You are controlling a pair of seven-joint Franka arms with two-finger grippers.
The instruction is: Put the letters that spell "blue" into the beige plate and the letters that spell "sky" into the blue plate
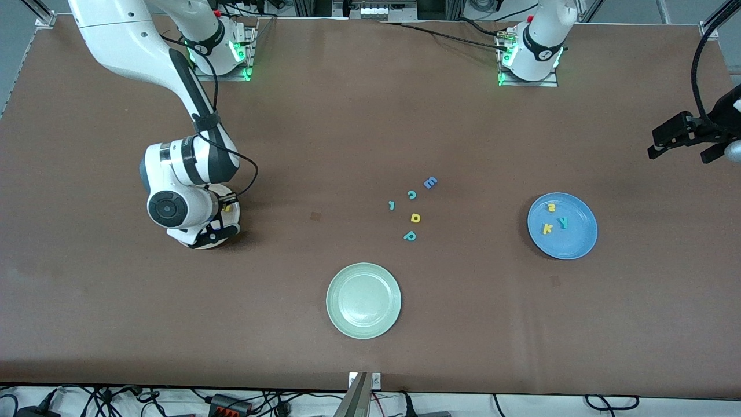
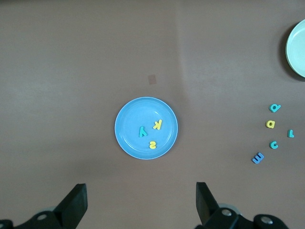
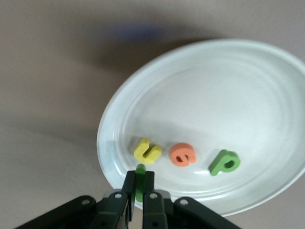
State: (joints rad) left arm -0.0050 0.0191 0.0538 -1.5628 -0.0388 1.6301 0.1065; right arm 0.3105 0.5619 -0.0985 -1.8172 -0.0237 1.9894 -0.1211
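My right gripper (image 3: 139, 179) is shut on the thin green l bar (image 3: 140, 168), low over the edge of the beige plate (image 3: 267, 95). In that plate lie the yellow u (image 3: 147, 150), the orange e (image 3: 183, 154) and the green p (image 3: 224, 162). In the front view the right wrist (image 1: 191, 202) covers most of this plate. The blue plate (image 1: 579, 246) holds the yellow s (image 1: 552, 207), yellow k (image 1: 546, 229) and teal y (image 1: 562, 222). My left gripper (image 1: 686, 145) waits open and empty, up over the left arm's end of the table.
A pale green plate (image 1: 363, 300) sits near the front camera at mid-table. Loose letters lie between the plates: a blue E (image 1: 430, 183), a teal c (image 1: 411, 194), a small teal letter (image 1: 392, 205), a yellow a-like letter (image 1: 415, 218) and a teal p (image 1: 410, 236).
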